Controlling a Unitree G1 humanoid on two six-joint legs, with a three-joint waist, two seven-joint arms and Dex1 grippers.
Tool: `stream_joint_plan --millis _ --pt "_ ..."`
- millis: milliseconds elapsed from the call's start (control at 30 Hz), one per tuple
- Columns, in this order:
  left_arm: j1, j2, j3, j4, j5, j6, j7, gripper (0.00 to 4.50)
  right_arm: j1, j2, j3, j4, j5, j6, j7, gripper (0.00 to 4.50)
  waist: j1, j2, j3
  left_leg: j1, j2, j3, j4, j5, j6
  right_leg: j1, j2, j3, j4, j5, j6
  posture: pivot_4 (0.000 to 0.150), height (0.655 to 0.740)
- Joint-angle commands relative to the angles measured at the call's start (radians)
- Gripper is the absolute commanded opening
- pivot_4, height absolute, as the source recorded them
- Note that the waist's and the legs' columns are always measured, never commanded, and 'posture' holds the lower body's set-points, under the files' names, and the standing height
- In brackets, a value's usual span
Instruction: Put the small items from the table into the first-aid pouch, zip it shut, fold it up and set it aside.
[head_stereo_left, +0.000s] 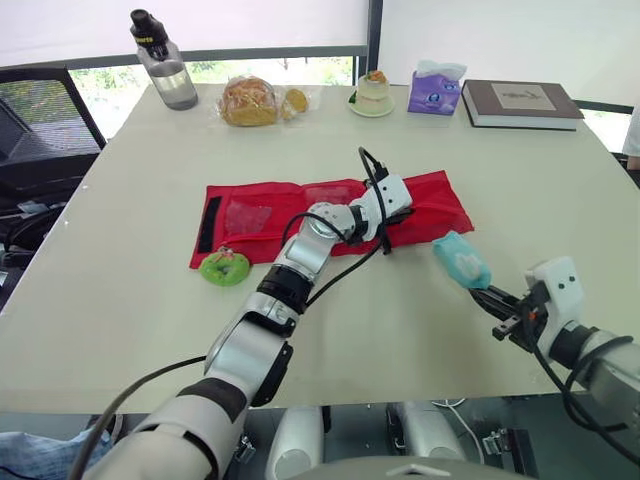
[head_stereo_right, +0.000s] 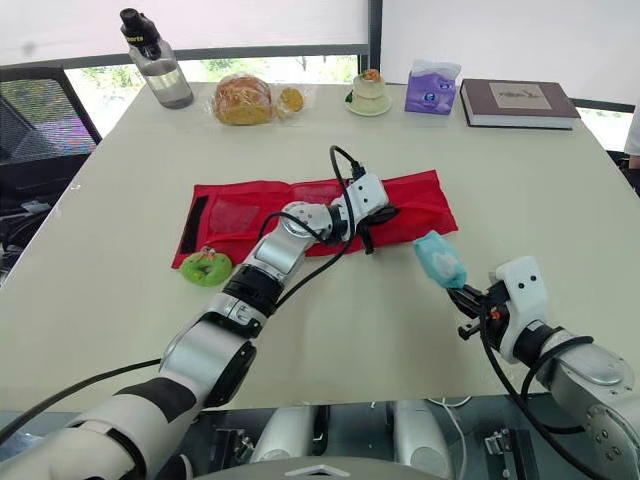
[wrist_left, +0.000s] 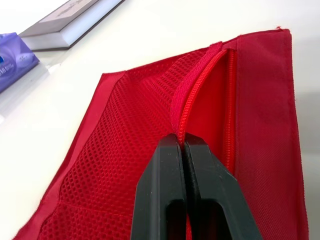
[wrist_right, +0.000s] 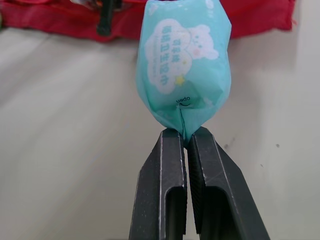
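Left gripper (wrist_left: 183, 144): clamped on the zipper edge of the red pouch (head_stereo_left: 255, 215), centre frame.
Right gripper (wrist_right: 185, 136): pinched on one end of the teal tissue pack (head_stereo_left: 461, 259), lower right.
Pouch axis: left to right across the frame.
Key relation: pack just off the pouch's right end, pointing up-left toward the pocket mouth; right arm nearer.
Loose: green ring (head_stereo_left: 225, 268), touching the pouch's lower-left edge.

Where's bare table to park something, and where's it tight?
Bare: table left of the red pouch, this side of the water bottle; the strip between pouch and back row; right side between book and teal tissue pack. Tight: back edge, with bread bag, dessert, purple tissue box; and near the pouch, by the green ring and both arms.
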Motion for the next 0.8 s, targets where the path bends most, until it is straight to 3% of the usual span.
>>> stream_joint_plan --millis 33,400,800 --pt "-0.006 0.002 -0.029 -0.034 0.04 -0.073 0.024 0.0 -0.065 0.01 0.053 0.042 -0.053 0.003 -0.057 0.08 0.0 0.0 0.0 0.0 0.0 0.0 0.0 0.0 0.0 0.0 0.0 0.0 0.0 0.0 0.0 0.15 0.74" --pt "0.015 0.02 -0.097 -0.089 0.175 -0.147 0.13 0.0 -0.236 0.052 0.233 0.199 -0.178 0.048 -0.122 0.08 0.0 0.0 0.0 -0.001 0.0 0.0 0.0 0.0 0.0 0.0 0.0 0.0 0.0 0.002 -0.003 0.15 0.74" --pt "0.026 0.042 -0.161 -0.12 0.311 -0.195 0.229 0.0 -0.276 0.095 0.237 0.221 -0.198 0.088 -0.128 0.08 -0.002 0.0 0.0 0.0 0.0 0.0 0.0 0.0 0.0 0.0 0.0 0.0 0.0 0.002 -0.003 0.15 0.74"
